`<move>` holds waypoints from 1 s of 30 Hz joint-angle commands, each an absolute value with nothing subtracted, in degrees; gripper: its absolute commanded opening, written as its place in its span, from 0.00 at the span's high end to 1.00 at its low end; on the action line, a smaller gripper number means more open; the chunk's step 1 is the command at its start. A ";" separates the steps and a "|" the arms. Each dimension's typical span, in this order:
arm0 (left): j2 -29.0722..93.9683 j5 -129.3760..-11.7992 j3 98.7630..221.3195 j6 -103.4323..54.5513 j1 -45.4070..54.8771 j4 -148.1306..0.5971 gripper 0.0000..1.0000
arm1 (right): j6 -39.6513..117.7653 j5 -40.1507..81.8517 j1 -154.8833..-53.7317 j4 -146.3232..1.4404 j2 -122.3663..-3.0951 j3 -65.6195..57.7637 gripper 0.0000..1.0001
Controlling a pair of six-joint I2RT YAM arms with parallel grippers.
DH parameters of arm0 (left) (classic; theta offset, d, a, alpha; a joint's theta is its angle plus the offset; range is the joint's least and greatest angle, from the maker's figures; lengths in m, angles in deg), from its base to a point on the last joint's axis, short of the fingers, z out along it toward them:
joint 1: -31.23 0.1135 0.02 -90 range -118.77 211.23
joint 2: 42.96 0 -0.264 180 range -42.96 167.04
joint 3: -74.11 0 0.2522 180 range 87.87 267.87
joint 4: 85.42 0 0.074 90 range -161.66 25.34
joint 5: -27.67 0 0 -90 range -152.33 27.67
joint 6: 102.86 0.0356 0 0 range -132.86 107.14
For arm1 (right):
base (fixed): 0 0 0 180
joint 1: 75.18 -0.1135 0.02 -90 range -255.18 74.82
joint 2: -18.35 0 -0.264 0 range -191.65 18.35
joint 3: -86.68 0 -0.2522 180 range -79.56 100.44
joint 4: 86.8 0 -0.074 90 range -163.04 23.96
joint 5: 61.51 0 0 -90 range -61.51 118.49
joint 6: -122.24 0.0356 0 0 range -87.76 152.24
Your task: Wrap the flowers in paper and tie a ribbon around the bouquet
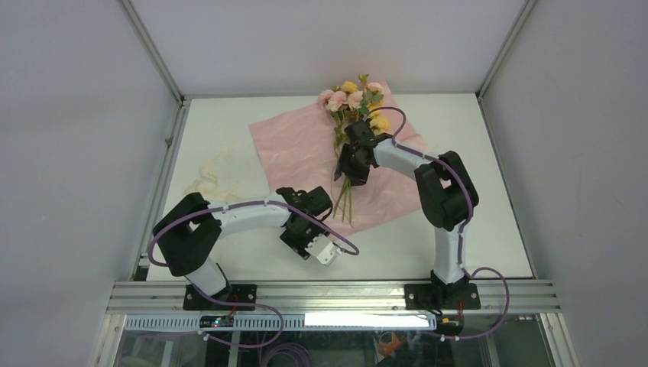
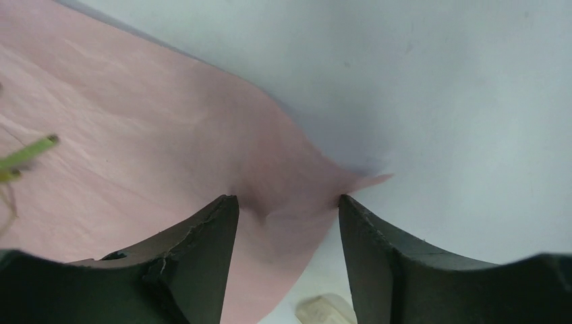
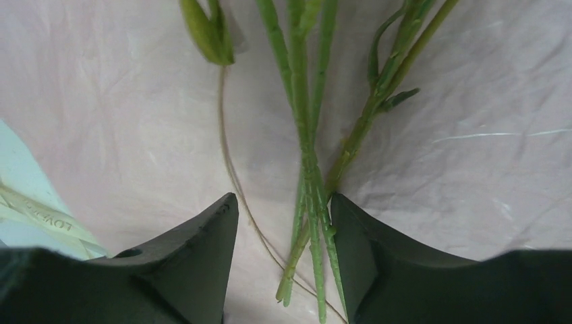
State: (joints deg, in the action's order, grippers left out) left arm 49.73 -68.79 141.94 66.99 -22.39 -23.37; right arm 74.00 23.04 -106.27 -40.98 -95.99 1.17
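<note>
The flowers (image 1: 353,98) lie on the paper (image 1: 294,145), pink side up. Their blooms are at its far corner and the stems (image 3: 307,169) run lengthwise toward its near corner. The right gripper (image 3: 283,202) hovers over the paper's middle, jaws open astride the stems. The left gripper (image 2: 289,202) is at the near corner, jaws open around the puckered paper.

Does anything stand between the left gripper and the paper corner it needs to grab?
Nothing visible does. The left gripper is open with a corner of the paper between its fingers on the table; the flower stems lie off to the side.
</note>
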 commanded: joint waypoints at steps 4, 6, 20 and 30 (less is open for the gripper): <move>53.00 -73.03 142.58 58.86 -28.81 -30.62 0.45 | 75.18 21.79 -109.75 -46.49 -96.10 2.49 0.44; 53.71 -73.76 142.84 58.42 -29.63 -31.45 0.46 | 75.34 22.36 -110.30 -46.27 -96.78 3.60 0.44; 49.92 -77.54 148.14 43.42 -33.28 -31.41 0.44 | 66.40 25.84 -109.05 -30.84 -84.19 2.42 0.35; 38.74 -98.98 159.66 42.40 -14.06 -0.98 0.33 | 49.96 12.03 -108.86 -41.29 -64.88 -16.79 0.32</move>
